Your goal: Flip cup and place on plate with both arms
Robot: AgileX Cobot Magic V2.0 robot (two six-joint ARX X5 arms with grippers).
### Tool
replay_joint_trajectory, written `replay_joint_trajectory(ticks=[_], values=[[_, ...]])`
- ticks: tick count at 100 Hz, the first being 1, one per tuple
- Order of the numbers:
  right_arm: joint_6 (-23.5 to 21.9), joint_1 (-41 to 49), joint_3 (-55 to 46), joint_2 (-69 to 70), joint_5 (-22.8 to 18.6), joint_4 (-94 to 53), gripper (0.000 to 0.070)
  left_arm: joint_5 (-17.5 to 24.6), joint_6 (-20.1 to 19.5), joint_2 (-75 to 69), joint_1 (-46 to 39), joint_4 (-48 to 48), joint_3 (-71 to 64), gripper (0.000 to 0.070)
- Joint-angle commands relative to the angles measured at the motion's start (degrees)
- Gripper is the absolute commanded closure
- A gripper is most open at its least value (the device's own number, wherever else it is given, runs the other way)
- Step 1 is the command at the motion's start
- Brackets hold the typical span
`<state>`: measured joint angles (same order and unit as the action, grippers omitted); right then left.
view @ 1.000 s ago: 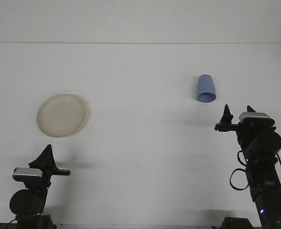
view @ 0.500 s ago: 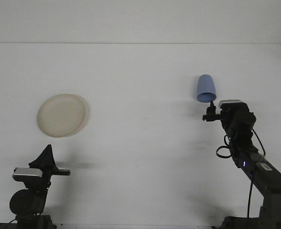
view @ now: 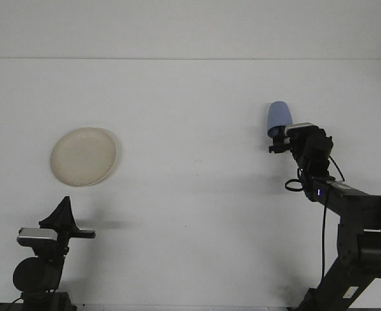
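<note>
My right gripper [view: 279,138] sat at the near, lower end of the blue cup [view: 278,116], which lay on the white desk [view: 190,214] at the right; I could not tell whether it had closed on the cup. My left gripper [view: 63,215] hung low at the near left, its fingers together. The cream plate [view: 83,155] lay well apart on the desk's left side.

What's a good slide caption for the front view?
Right gripper reaches the blue cup on its side; left gripper waits near the plate.
</note>
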<state>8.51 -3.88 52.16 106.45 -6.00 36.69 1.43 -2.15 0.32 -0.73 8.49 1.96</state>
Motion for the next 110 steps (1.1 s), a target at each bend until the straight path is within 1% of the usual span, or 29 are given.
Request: replay_joint_trajectory(ticks=[1, 12, 16, 20, 23, 31, 33, 36, 50, 60, 73, 84, 91, 100, 105, 110], values=[[0.77, -0.33, 2.51, 2.97, 0.0, 0.59, 0.0191, -0.17, -0.15, -0.04, -0.04, 0.59, -1.11, 0.0686], [0.79, -0.33, 5.6, 5.66, 0.0, 0.5, 0.0198, -0.17, -0.15, -0.04, -0.04, 0.57, -1.11, 0.0686], [0.77, -0.33, 6.47, 6.43, 0.0, 0.5, 0.0238, -0.17, -0.15, -0.04, -0.04, 0.57, -1.11, 0.0686], [0.77, -0.33, 7.19, 7.02, -0.04, 0.46, 0.0317, -0.17, -0.15, -0.04, -0.04, 0.57, -1.11, 0.0686], [0.79, -0.33, 7.54, 7.3, -0.07, 0.44, 0.039, -0.17, -0.15, -0.04, -0.04, 0.57, -1.11, 0.0686], [0.81, -0.33, 7.82, 7.3, -0.07, 0.46, 0.0625, -0.17, -0.15, -0.04, -0.04, 0.59, -1.11, 0.0686], [0.79, -0.31, 7.85, 7.3, -0.07, 0.57, 0.0666, -0.17, -0.15, -0.04, -0.04, 0.59, -1.11, 0.0686], [0.77, -0.31, 7.85, 7.28, -0.07, 0.61, 0.07, -0.17, -0.15, -0.04, -0.04, 0.57, -1.11, 0.0686], [0.59, -0.26, 7.85, 5.7, -0.07, -1.64, 0.07, -0.17, -0.15, -0.04, -0.04, 0.57, -1.11, 0.0686], [-0.7, -0.39, 7.85, 3.06, -0.28, -4.48, 0.07, -0.17, -0.13, -0.04, -0.04, 0.57, -1.11, 0.0686], [-4.63, -1.05, 7.85, -3.21, -1.77, -9.53, 0.07, -0.17, -0.15, -0.04, -0.04, 0.57, -1.11, 0.0686], [-11.41, -1.55, 7.85, -10.56, -2.36, -15.56, 0.07, -0.15, -0.15, -0.04, -0.04, 0.57, -1.11, 0.0686], [-16.04, -2.01, 7.85, -15.54, -5.27, -20.48, 0.07, -0.17, -0.15, -0.04, -0.04, 0.59, -1.11, 0.0686], [-20.68, -2.34, 7.85, -21.77, -11.15, -26.62, 0.07, -0.17, -0.15, -0.04, -0.04, 0.59, -1.11, 0.0686], [-22.12, -2.36, 7.85, -24.85, -14.56, -29.57, 0.07, -0.17, -0.15, -0.04, -0.04, 0.57, -1.11, 0.0686], [-22.45, -2.34, 7.85, -27.78, -17.94, -32.2, 0.07, -0.17, -0.15, -0.04, -0.04, 0.59, -1.11, 0.0686]])
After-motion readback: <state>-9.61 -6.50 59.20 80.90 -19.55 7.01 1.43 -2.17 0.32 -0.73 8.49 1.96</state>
